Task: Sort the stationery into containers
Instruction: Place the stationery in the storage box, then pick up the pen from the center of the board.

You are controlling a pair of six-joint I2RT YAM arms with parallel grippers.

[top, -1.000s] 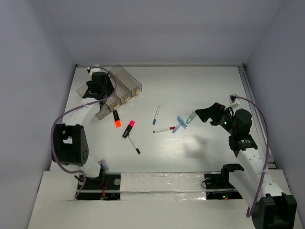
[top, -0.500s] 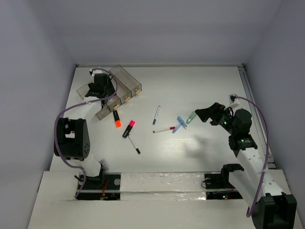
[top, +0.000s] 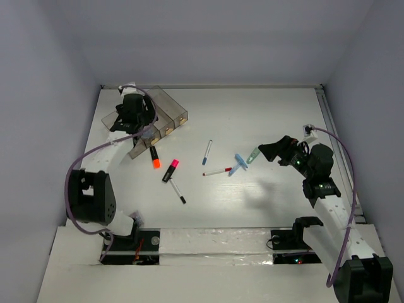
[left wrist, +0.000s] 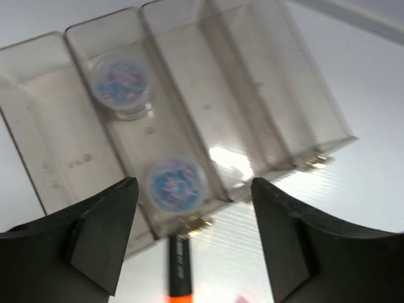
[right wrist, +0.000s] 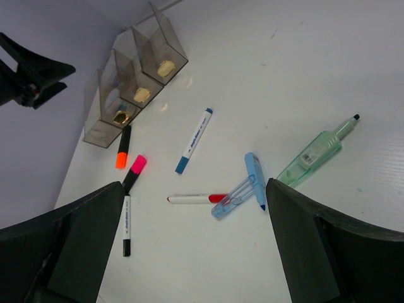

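The containers (top: 165, 108), four joined smoky bins, stand at the back left. My left gripper (top: 140, 126) hovers over their near end, open and empty (left wrist: 192, 240). Two round clear tubs of pink and blue bits (left wrist: 120, 85) (left wrist: 178, 184) lie in the second bin from the left. An orange highlighter (top: 153, 156) and a pink highlighter (top: 170, 169) lie just in front of the bins. A black-tip pen (top: 177, 191), blue-tip pen (top: 207, 152), red-tip pen (top: 217, 171), a blue T-shaped tool and a pale-green bottle-shaped pen lie mid-table. My right gripper (top: 268, 151) is open and empty (right wrist: 194, 186), raised right of the pens.
The white side walls close in the table on the left, back and right. A rail (top: 328, 120) runs along the right edge. The right wrist view shows the bins (right wrist: 132, 88) far off at upper left, with brass catches on their near ends.
My left gripper has shifted slightly over the bins and its elbow has swung. The right arm and the loose stationery have not moved.
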